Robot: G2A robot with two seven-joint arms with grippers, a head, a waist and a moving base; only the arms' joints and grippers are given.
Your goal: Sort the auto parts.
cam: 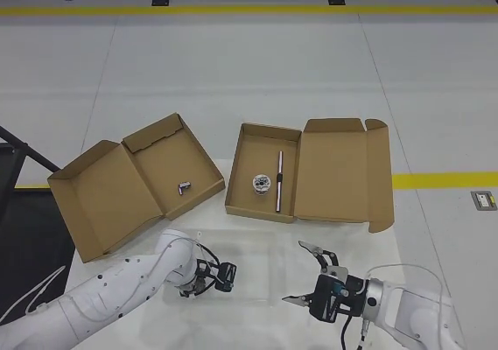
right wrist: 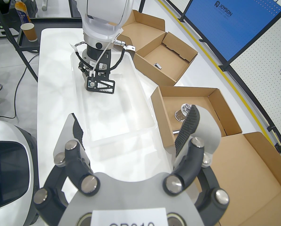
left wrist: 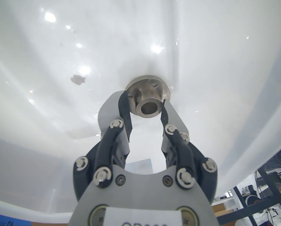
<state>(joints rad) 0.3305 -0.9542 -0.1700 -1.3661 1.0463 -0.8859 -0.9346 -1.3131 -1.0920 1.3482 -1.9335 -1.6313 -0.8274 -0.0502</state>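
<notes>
Left wrist view: left pincer [left wrist: 145, 103] closes on flanged hub [left wrist: 154, 87] in tray [left wrist: 60, 48], presumably for lift-out; right pincer [right wrist: 133, 113], desk's 5 o'clock, gapes empty.

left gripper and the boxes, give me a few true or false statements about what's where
1. The left gripper is closing on a round metal hub. True.
2. The left gripper is above a cardboard box. False: it is down in the clear tray.
3. The right gripper holds the rod. False: it is open and empty, and the rod lies in the right box.
4. The rod and the round part lie in the same box. True.
5. The left box holds three parts. False: one small bracket lies in it.
</notes>
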